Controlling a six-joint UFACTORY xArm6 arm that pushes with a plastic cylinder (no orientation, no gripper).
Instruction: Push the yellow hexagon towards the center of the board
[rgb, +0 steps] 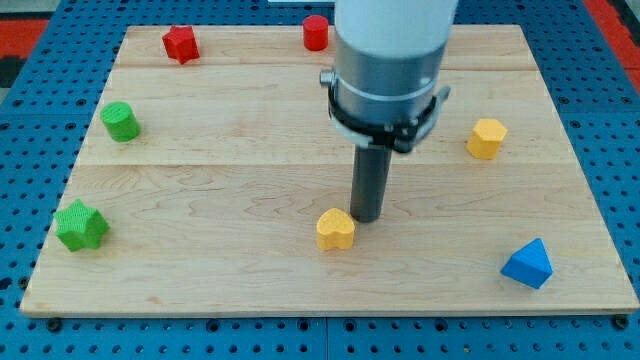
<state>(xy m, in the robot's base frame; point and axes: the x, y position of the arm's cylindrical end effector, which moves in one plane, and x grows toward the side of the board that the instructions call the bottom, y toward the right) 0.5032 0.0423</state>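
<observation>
The yellow hexagon (487, 138) sits at the view's right, near the board's right edge. My tip (365, 218) stands near the board's middle, far to the left of and below the hexagon. The tip is right beside a yellow heart-shaped block (336, 229), at its upper right, touching or nearly touching it. The arm's grey and white body (390, 70) rises above the rod.
A red star (181, 44) and a red cylinder (316, 32) lie at the top. A green cylinder (120, 121) and a green star (81, 225) lie at the left. A blue triangular block (528, 264) lies at the bottom right. The wooden board (230, 150) ends on all sides.
</observation>
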